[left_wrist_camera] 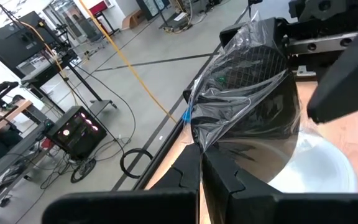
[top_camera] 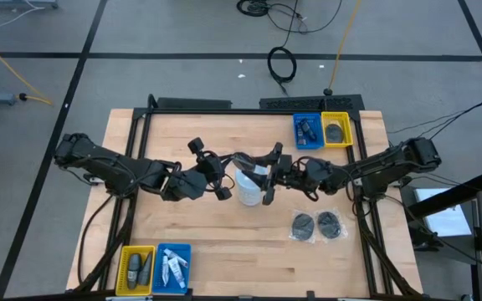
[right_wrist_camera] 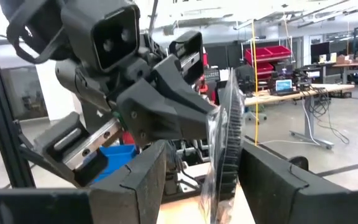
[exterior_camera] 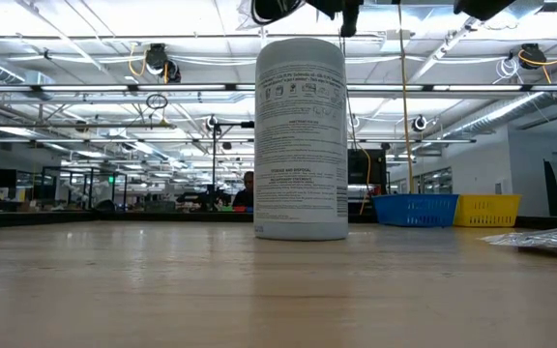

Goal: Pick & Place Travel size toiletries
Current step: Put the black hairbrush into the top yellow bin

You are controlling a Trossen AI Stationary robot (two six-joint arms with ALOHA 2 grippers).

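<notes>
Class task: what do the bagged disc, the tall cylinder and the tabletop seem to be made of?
Disc: dark ribbed plastic, probably, in a clear crinkly film bag.
Cylinder: white plastic with a printed label, matte.
Tabletop: pale wood, plank seams visible.

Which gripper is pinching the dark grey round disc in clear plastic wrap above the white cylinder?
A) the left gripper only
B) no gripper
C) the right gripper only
A: the left gripper is shut on the wrapped disc; the right gripper stands open around it.
</notes>
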